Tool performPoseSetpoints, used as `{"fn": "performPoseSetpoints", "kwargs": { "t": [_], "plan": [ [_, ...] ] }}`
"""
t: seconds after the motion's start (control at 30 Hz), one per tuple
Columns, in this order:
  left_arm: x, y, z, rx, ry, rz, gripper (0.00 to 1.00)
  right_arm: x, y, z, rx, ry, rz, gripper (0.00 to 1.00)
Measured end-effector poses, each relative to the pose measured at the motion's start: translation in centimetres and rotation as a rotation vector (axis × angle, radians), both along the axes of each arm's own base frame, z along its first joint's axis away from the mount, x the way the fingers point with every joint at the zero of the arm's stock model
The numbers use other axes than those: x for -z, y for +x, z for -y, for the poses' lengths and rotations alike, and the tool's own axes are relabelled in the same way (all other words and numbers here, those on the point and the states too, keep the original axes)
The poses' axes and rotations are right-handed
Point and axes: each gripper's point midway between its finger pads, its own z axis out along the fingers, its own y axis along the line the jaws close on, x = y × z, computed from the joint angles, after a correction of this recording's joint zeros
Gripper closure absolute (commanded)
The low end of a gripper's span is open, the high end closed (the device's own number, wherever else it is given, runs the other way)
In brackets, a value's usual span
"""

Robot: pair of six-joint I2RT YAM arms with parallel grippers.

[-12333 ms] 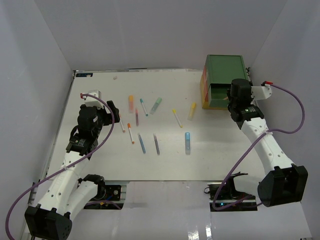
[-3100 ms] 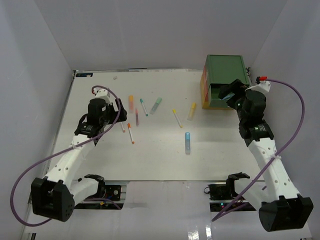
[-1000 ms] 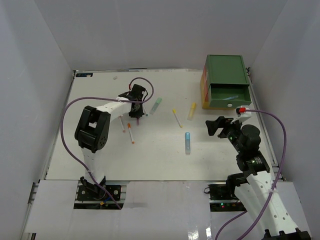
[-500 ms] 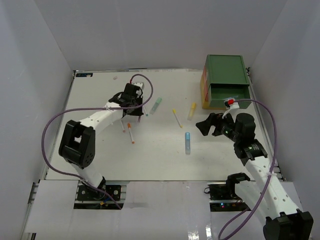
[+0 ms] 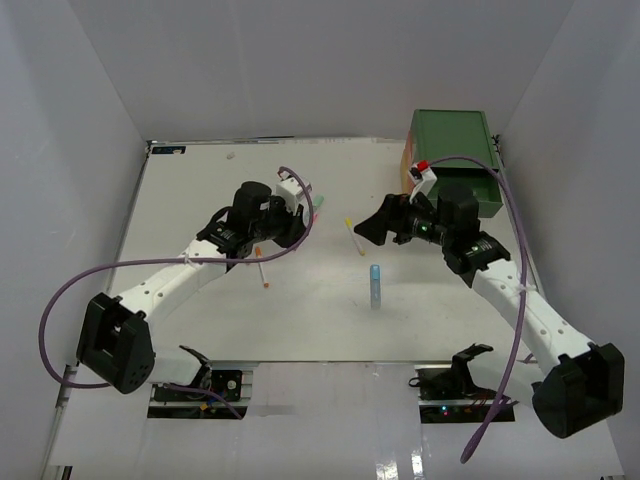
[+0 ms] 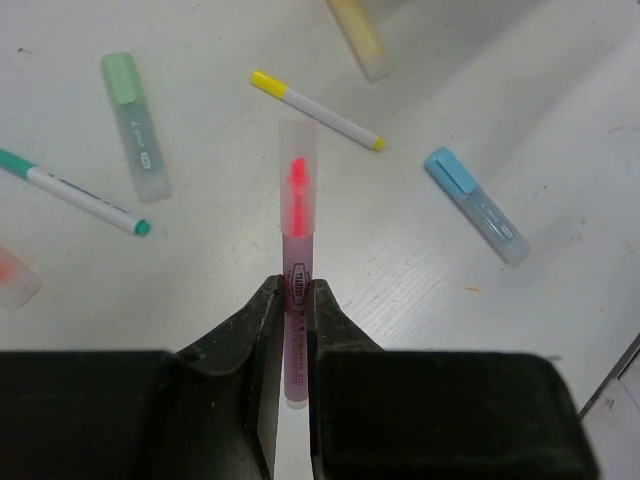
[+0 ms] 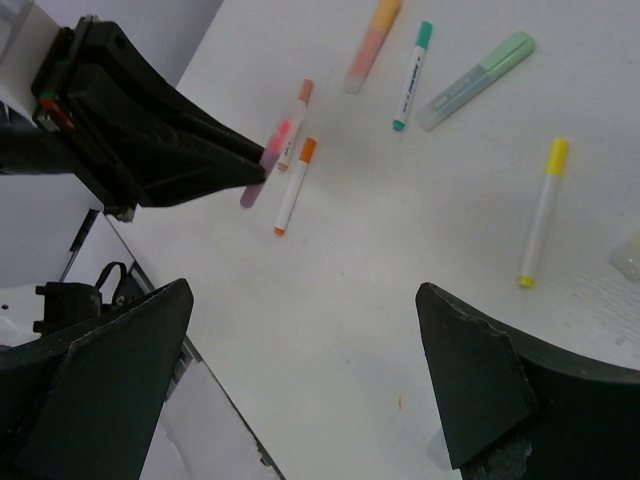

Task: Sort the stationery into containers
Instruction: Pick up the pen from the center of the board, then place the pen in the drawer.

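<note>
My left gripper [image 6: 297,296] is shut on a pink highlighter [image 6: 297,220], held above the table with its capped end pointing away. In the top view the left gripper [image 5: 304,219] hangs over the table's middle. My right gripper [image 5: 366,231] faces it from the right, open and empty, its fingers [image 7: 478,385] spread wide. On the table lie a blue highlighter [image 5: 375,285], a yellow-ended pen [image 5: 353,233], an orange-ended pen [image 5: 262,270], a green highlighter [image 6: 135,120], a teal pen [image 6: 75,192] and a yellow highlighter [image 6: 358,35]. The stacked containers [image 5: 450,140] stand at the back right; the green top drawer is pulled out, partly hidden by my right arm.
An orange highlighter [image 7: 370,45] and a pink-ended pen [image 7: 299,100] lie towards the back left. The table's front edge [image 7: 215,415] runs on the near side of my right gripper. White walls close in the left, back and right sides.
My left gripper has carried the pink highlighter rightwards to the table's middle. My right arm has swung left, away from the green drawer, and its jaws have opened fully.
</note>
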Motion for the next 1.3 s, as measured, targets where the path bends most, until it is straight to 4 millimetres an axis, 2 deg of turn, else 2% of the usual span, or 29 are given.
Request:
{"fn": "performPoseSetpoints", "kwargs": {
  "t": [0.17, 0.37, 0.53, 0.73, 1.3],
  "plan": [
    [-0.1, -1.7, 0.7, 0.095, 0.015, 0.054, 0.94, -0.9, 1.0, -3.3, -0.058, 0.018, -0.031, 0.0],
    [-0.7, -2.7, 0.8, 0.143, 0.022, 0.105, 0.93, -0.3, 1.7, -6.9, -0.124, 0.009, -0.086, 0.0],
    [-1.4, -3.0, 0.7, 0.155, 0.02, 0.141, 0.92, 0.5, 2.0, -8.7, -0.156, -0.003, -0.115, 0.08],
    [-1.7, -3.1, 0.8, 0.167, 0.021, 0.158, 0.89, 1.4, 2.2, -9.6, -0.171, -0.011, -0.146, 0.25],
    [-1.7, -3.2, 1.1, 0.186, 0.029, 0.176, 0.89, 1.8, 2.1, -11.2, -0.219, -0.007, -0.174, 0.6]
  ]
}}
